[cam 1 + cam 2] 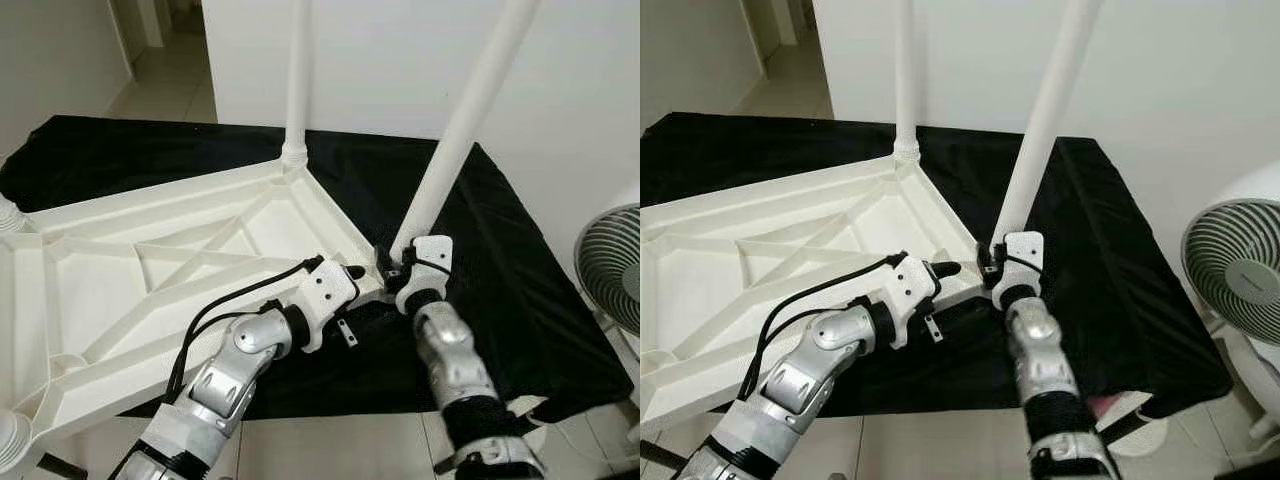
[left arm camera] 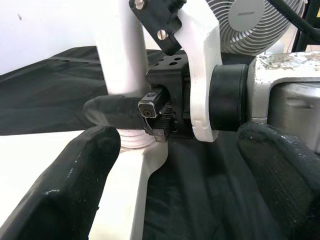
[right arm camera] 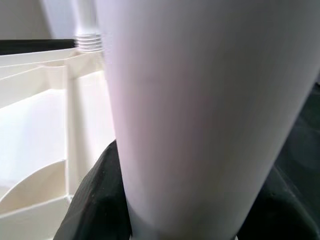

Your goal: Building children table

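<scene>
Left eye view: an upturned white children's table lies on a black cloth, ribbed underside up. One white leg stands upright in the corner at 12 o'clock. A second leg leans from the near corner toward 1 o'clock. The right end effector is clamped on the foot of this leaning leg. The left end effector reaches in from 7 o'clock, just beside the same corner. A fan stands at 3 o'clock.

Right eye view: the same scene; the fan's grille is fuller at 3 o'clock.

Left wrist view: the left end effector's fingers are spread apart, holding nothing. Between them sit the leaning leg's threaded foot and the right end effector, one black finger wrapped across the leg.

Right wrist view: the leaning leg is pressed close, with black fingers on both sides of it.
</scene>
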Tool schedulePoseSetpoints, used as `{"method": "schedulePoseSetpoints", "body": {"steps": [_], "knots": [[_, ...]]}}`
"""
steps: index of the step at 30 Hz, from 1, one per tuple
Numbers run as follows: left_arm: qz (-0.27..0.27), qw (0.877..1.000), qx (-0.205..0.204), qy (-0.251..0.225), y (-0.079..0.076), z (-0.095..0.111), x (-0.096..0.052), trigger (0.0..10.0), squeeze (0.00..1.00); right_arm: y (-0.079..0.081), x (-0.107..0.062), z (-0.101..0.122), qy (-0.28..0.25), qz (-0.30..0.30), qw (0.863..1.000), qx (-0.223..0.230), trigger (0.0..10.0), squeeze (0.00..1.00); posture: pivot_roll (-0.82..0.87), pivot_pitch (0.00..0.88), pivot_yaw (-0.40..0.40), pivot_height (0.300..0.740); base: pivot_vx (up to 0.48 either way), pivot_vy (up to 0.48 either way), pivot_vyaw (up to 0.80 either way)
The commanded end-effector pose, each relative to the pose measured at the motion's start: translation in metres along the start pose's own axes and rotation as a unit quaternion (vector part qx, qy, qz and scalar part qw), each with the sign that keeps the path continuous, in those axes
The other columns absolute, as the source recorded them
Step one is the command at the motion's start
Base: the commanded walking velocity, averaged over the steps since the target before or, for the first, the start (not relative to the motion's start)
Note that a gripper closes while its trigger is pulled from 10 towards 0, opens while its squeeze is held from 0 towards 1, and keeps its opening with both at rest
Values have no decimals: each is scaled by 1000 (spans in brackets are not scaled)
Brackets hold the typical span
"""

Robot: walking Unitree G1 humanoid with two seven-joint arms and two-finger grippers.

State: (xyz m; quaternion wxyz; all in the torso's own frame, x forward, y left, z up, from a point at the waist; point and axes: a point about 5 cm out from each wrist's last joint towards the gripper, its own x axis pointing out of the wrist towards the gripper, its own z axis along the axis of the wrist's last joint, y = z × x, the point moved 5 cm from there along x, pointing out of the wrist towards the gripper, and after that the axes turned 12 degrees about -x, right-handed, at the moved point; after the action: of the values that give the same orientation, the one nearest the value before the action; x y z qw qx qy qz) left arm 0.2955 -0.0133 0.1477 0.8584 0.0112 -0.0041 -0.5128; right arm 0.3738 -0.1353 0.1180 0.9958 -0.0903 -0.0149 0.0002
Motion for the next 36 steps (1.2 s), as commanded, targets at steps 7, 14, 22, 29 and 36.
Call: {"method": "schedulePoseSetpoints", "body": {"steps": [7,14,22,29,36], "knots": [[-14,1000,4,2,-6,0,2,10000,0,-2,-18,-27,72,-69,995,13,10000,0,104,3,-67,740,0,0,0],[-14,1000,4,2,-7,-1,2,10000,0,-6,-18,-24,68,-70,995,12,10000,306,104,5,-71,740,0,0,0],[-11,1000,2,1,-7,-1,2,10000,0,-4,-14,-14,33,-21,998,49,10000,1000,104,7,-74,740,0,0,0],[-9,1000,4,1,-5,0,2,10000,0,-14,-5,-5,-2,80,997,14,10000,941,107,5,-74,740,0,0,0],[-8,1000,5,1,-3,1,2,10000,0,-21,0,4,-37,188,980,-43,10000,0,108,4,-68,740,0,0,0]]}}
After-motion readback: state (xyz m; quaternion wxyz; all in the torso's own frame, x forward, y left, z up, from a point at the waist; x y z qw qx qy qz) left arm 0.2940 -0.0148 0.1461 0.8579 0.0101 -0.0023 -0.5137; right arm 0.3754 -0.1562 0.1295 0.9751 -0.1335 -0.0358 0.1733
